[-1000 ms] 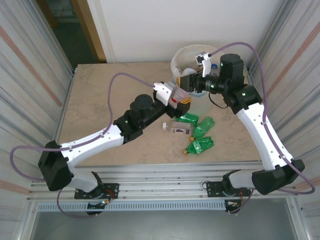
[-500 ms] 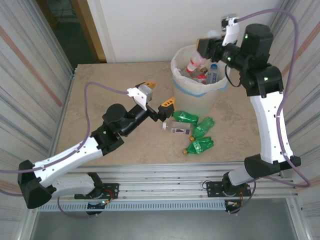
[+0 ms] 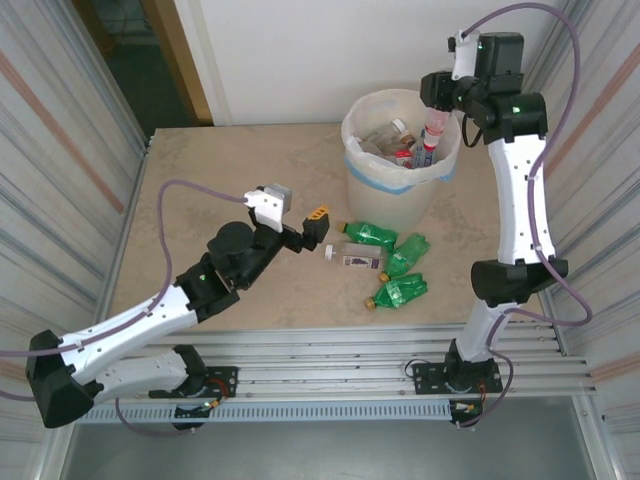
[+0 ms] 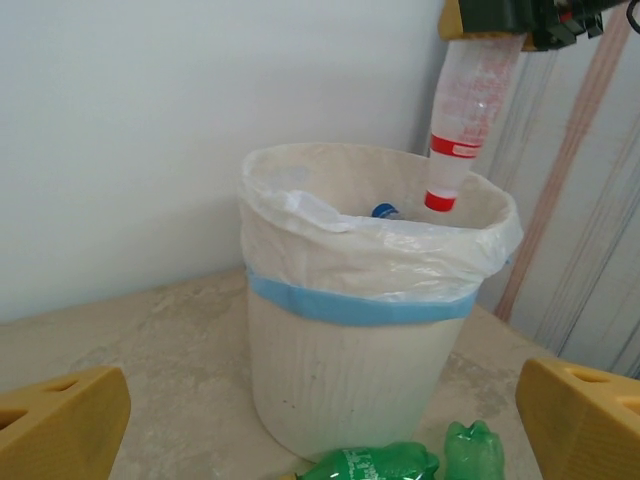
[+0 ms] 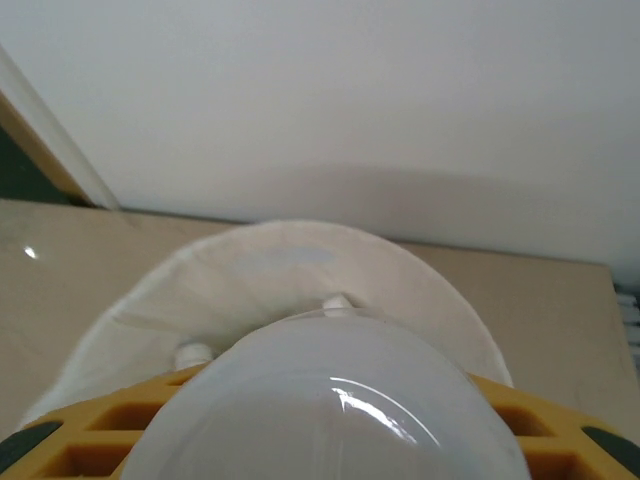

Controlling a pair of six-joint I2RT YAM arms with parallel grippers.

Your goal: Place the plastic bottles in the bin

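My right gripper (image 3: 441, 98) clamps a clear bottle (image 3: 432, 136) cap-down over the bin (image 3: 385, 188), while my left gripper (image 3: 311, 230) hangs wide open, empty.

The right arm stands tall, right pincer (image 3: 438, 108) clamping a clear bottle (image 3: 432, 136); left pincer (image 3: 311, 228) spread wide.

Beige marbled tabletop (image 3: 220, 170), white wall (image 3: 300, 50) behind
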